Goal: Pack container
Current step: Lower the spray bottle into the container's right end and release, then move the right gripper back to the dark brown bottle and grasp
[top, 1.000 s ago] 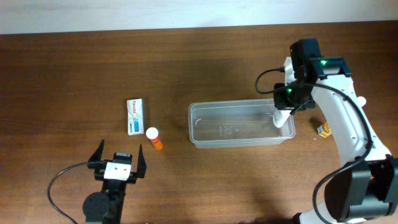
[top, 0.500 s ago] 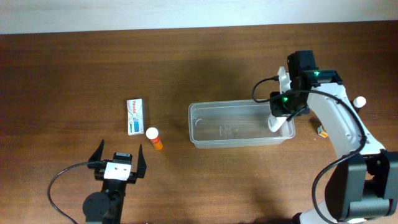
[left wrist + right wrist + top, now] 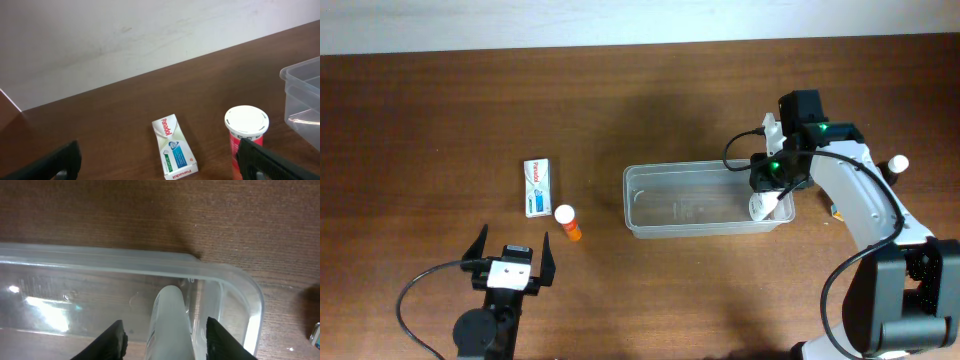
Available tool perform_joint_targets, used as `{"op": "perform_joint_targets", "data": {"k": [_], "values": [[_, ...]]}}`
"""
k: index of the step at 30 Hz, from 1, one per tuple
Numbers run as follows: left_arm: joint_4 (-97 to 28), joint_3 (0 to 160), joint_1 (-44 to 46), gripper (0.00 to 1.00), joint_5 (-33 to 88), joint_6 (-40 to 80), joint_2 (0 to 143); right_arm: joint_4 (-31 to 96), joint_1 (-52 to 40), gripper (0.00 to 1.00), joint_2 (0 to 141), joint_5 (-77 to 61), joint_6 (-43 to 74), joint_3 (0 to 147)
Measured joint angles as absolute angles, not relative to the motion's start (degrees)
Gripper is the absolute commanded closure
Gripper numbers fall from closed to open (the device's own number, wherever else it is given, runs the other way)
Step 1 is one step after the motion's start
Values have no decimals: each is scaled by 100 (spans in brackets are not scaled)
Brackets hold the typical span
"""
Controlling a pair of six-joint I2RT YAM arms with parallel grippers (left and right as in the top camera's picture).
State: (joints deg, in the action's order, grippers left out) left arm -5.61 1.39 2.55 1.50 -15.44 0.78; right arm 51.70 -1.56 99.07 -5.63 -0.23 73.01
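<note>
Right pincer [image 3: 767,190] hangs over the right end of the container [image 3: 690,168], close to the end wall. A white bottle [image 3: 170,320] stands tilted between its fingers [image 3: 116,337]. Narrow gaps show on either side, so the pincer no longer grips the bottle. The rest of the container runs off to this pincer's left. Left pincer [image 3: 157,162] is spread wide, with the container well apart, ahead and to its right.

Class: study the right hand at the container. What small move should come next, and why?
Probably raise the right hand straight up. The white bottle is inside the container at its right end, and gaps show between it and both fingers, so it looks released.
</note>
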Motion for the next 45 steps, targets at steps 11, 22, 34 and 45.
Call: {"op": "perform_joint_targets", "data": {"k": [11,22,34,45], "values": [[-558,139,255,0,150,-1544,78,6163,-141,37,9933,-561,-23,8729],[-561,139,255,1,152,-1544,78,8414,1522,8,9830,32,-508,11992],[-561,139,255,0,150,-1544,78,8138,3203,8,10737,-548,-2064,11037],[-561,139,255,1,152,-1544,78,7338,3256,8,11734,-408,-2832,10997]]}}
